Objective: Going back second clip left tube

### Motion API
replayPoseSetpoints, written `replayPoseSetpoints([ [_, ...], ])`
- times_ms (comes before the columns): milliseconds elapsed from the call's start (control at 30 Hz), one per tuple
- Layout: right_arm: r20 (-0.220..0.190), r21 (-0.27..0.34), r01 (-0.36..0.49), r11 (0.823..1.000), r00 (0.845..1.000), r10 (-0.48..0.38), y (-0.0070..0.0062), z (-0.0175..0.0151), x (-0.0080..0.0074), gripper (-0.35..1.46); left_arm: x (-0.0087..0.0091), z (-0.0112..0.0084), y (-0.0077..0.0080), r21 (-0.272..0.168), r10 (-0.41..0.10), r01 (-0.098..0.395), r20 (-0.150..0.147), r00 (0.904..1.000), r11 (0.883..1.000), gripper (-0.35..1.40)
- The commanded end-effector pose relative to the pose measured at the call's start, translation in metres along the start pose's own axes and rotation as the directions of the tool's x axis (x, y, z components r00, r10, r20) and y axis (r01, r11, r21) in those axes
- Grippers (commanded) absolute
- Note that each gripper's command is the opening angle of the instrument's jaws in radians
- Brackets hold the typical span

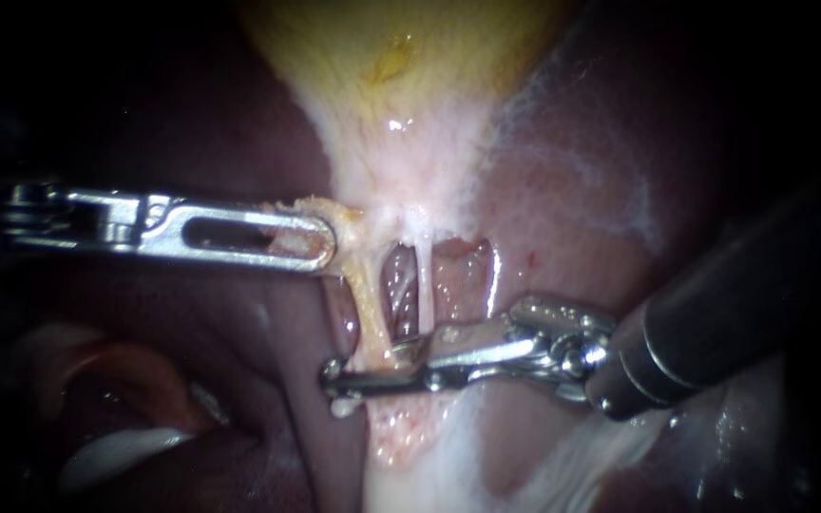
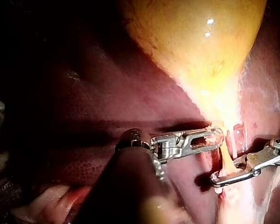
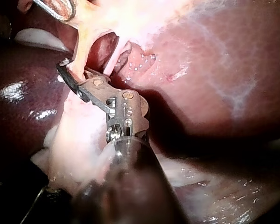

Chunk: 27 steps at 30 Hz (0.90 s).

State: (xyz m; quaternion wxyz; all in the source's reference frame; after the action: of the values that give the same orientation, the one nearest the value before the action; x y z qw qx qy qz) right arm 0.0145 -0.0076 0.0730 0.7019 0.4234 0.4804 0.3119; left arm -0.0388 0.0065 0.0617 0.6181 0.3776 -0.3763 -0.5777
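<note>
- In the middle of the endoscope view, the left tube (image 1: pixel 371 309) runs up and down. It goes from the neck of the gallbladder (image 1: pixel 401 57) to the pale tissue below.
- My right instrument (image 1: pixel 368 365) comes in from the right and lies flat across the low end of that tube. Its long line crosses the tube's long line like a plus sign.
- Its 2 jaws are apart, with a thin gap between them, and the tube sits in that gap. I think the jaws are let go, not squeezing.
- I cannot make out a clip on the tube, because the jaws cover that spot.
- The right tube (image 1: pixel 425 285) is thin and white. It stands just beside the left tube, on the side my right shaft comes from.
- My left instrument (image 1: pixel 323 243) comes in from the left, higher up. Its jaws are clenched on a flap of tissue (image 1: pixel 339 217) at the neck, next to the top of the left tube.
- The left tube lies near my right jaw tips, so I think the way out is straight back along my own shaft, to the right.
- On that path the jaws must slip off the left tube, then pass the right tube without catching it.
- The dark red liver (image 1: pixel 601 190) lies behind it all.
</note>
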Motion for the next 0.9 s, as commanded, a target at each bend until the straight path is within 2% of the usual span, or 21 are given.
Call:
replayPoseSetpoints([
  [33,-0.001,-0.001,0.002,1.0,1.0,-0.002,0.0001,0.0,0.0,-0.35,0.0,0.0,0.0,0.0,0.0,0.0,0.0,1.0,1.0,-0.35],
  [100,0.0,-0.001,0.008,1.0,1.0,-0.008,0.0001,-0.0001,0.0,-0.35,0.0,0.0,0.0,0.0,0.0,0.0,0.0,1.0,1.0,-0.35],
  [133,0.003,-0.002,0.038,0.999,0.999,-0.038,0.0001,-0.0001,0.0,-0.35,0.0,0.0,0.0,0.0,0.0,0.0,0.0,1.0,1.0,-0.35],
  [233,-0.006,0.005,0.114,0.993,0.993,-0.114,0.0001,0.0,0.0,0.17,0.0,0.0,0.0,0.0,0.0,0.0,0.0,1.0,1.0,-0.35],
  [333,-0.018,0.003,0.202,0.979,0.979,-0.202,0.0001,0.0003,0.0001,0.42,0.0,0.0,0.0,0.0,0.0,0.0,0.0,1.0,1.0,-0.35],
  [433,-0.031,-0.053,0.269,0.962,0.962,-0.271,0.0002,0.0005,0.0002,0.5,0.0,0.0,0.0,0.0,0.0,0.0,0.0,1.0,1.0,-0.35],
  [500,-0.031,-0.063,0.302,0.951,0.952,-0.305,0.0002,0.0004,0.0002,0.5,0.0,0.0,0.0,0.0,0.0,0.0,0.0,1.0,1.0,-0.35],
  [667,-0.022,-0.045,0.365,0.93,0.93,-0.366,-0.0001,-0.0001,-0.0001,0.5,0.0,-0.0001,0.0,0.0,0.0,0.0,0.0,1.0,1.0,-0.35],
  [900,-0.012,0.003,0.402,0.915,0.915,-0.402,-0.0016,-0.0008,-0.001,0.5,0.0,-0.0001,0.0,0.0,0.0,0.0,0.0,1.0,1.0,-0.35],
])
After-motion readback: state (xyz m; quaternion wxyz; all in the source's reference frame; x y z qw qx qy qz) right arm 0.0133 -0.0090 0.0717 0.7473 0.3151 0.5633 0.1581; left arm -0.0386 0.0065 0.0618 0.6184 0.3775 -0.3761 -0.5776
